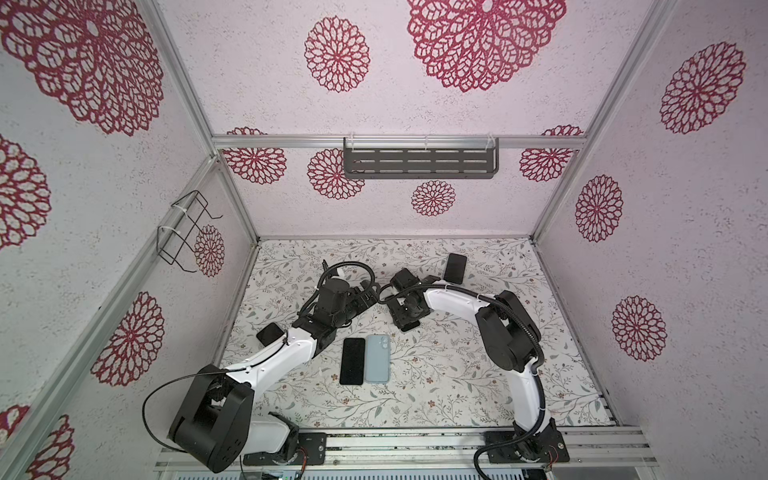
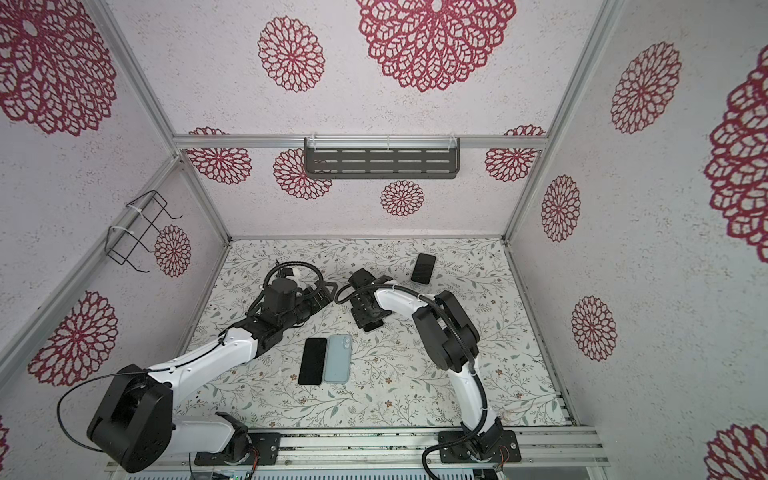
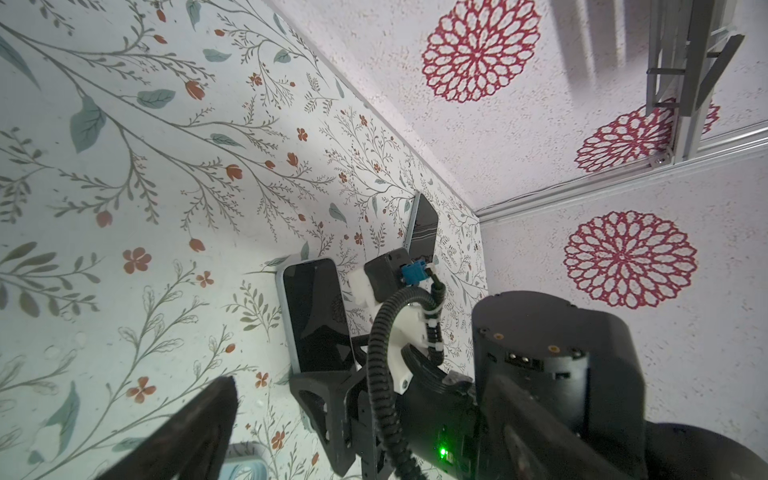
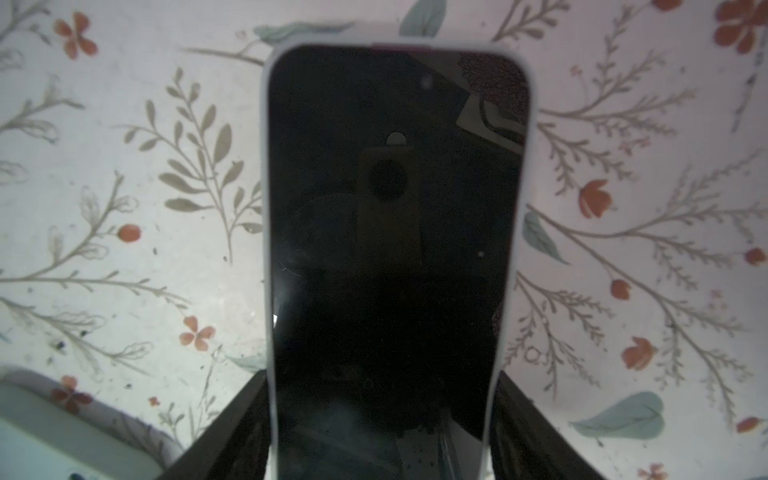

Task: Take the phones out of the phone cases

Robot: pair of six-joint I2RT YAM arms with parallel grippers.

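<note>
Right tool [image 4: 380, 374] (aimed downward) straddles the cased phone [image 4: 395, 208].

Black phone [image 1: 352, 360], pale blue case [image 1: 377, 358], leafy floral table cover [image 1: 457, 374], crimson-rosette white walls [image 1: 685, 249].

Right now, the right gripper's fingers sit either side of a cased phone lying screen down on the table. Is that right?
Almost. The phone lies screen up: the right wrist view shows its dark glass. The rest holds: the right gripper straddles it on the table.
</note>
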